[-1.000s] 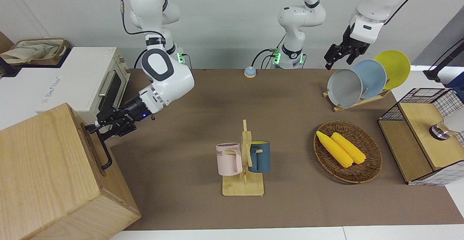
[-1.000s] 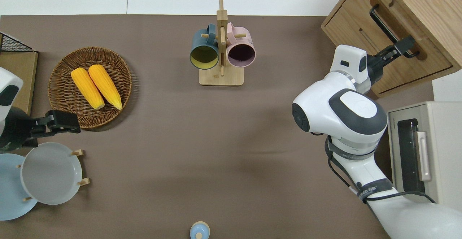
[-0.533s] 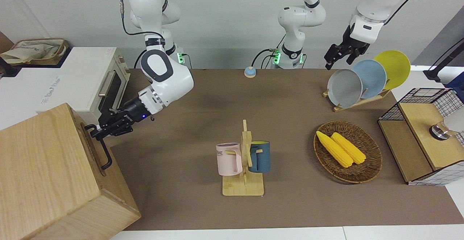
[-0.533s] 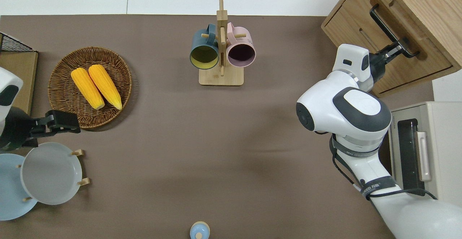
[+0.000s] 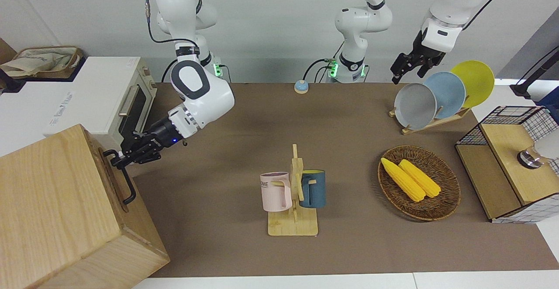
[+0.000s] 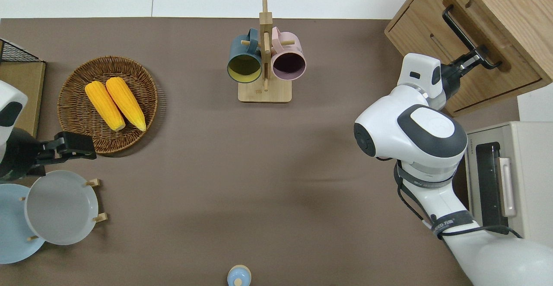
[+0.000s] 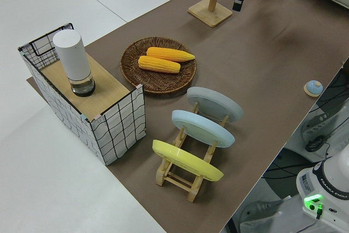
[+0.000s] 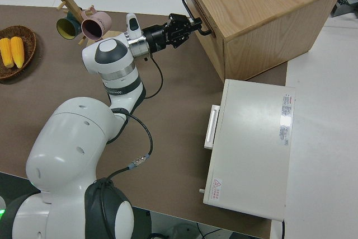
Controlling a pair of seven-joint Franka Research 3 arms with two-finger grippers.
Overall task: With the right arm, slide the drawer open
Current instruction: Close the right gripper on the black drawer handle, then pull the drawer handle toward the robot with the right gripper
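Pale wood makes up the big box (image 6: 497,14) at the right arm's end of the table, and the drawer (image 6: 464,61) sits high in its front, flush with the box as far as the overhead view shows. Along the drawer's front runs a black bar handle (image 6: 464,35). The right gripper (image 6: 475,57) reaches in level from the right arm (image 6: 414,130), and its fingers are clamped on the end of the handle nearer to the robots; the front view shows the black fingertips (image 5: 117,161) pinched against the bar. A white toaster oven (image 6: 510,182) stands just beside the box, nearer to the robots. Near the middle of the table a wooden mug rack (image 6: 264,61) carries a blue mug (image 6: 244,59) and a pink mug (image 6: 288,59). Toward the left arm's end lie a wicker basket (image 6: 69,104) with two corn cobs (image 6: 114,103) and a plate rack (image 5: 430,121). The left arm is parked; the jaws of the left gripper (image 5: 408,68) stand open
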